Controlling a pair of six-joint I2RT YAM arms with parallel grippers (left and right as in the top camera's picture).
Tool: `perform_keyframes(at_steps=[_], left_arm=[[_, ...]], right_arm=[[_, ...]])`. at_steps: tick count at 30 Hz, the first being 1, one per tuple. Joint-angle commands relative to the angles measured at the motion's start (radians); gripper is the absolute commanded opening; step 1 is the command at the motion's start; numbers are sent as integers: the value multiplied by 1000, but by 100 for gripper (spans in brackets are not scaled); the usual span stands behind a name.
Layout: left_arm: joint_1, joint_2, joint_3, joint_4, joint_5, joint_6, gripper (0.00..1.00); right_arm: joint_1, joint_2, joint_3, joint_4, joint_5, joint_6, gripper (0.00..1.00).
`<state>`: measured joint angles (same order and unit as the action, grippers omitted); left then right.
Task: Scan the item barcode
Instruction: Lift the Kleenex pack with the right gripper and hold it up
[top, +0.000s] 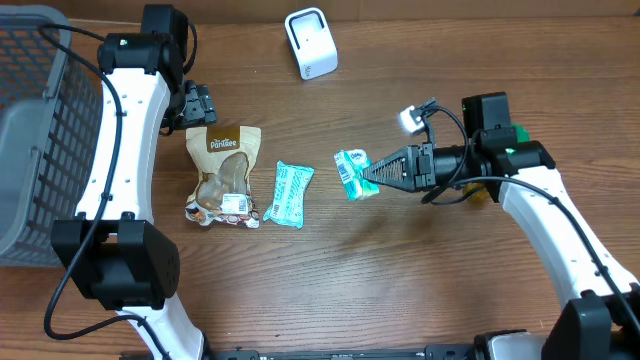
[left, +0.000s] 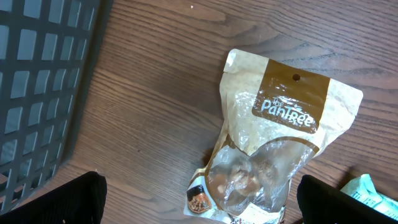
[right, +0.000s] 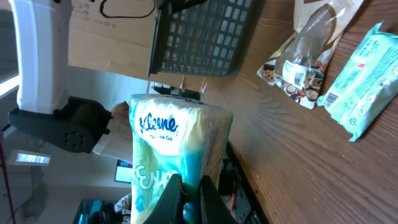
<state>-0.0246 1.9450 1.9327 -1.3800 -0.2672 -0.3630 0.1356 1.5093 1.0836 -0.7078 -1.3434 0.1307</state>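
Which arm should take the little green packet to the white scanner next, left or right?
Right. The right fingers are shut on the green tissue pack, so it probably only needs to carry it to the white scanner. The left fingers hang open and empty above the brown snack bag.

green-and-white tissue pack (top: 350, 172), pinched at one end in the right jaws, white scanner (top: 311, 42) well apart

Even soft indoor light, overhead view sharp; faint shadows on surface (top: 330, 290). Left fingers (left: 62, 202) dark and blurred. Washed-out glare left of right fingers (right: 173, 200).
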Motion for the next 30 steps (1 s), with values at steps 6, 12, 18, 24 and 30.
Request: perform_keyframes(at_steps=[6,12,18,24,30], left_arm=[[-2,-10,18,1,-12,4,100],[-2,-10,18,2,-13,4,100],[-2,-10,18,2,-12,4,100],[-2,-10,18,1,-13,4,100],[-2,-10,18,1,-12,4,99]], right_arm=[[2,-96,25,-42,-19,-9,4],[2,-110,25,-114,-19,-9,4],[2,-121,25,-223,-20,-89,4],[2,-164,25,-260,-20,-106,4],[2,-174,25,-260,-19,-106,4]])
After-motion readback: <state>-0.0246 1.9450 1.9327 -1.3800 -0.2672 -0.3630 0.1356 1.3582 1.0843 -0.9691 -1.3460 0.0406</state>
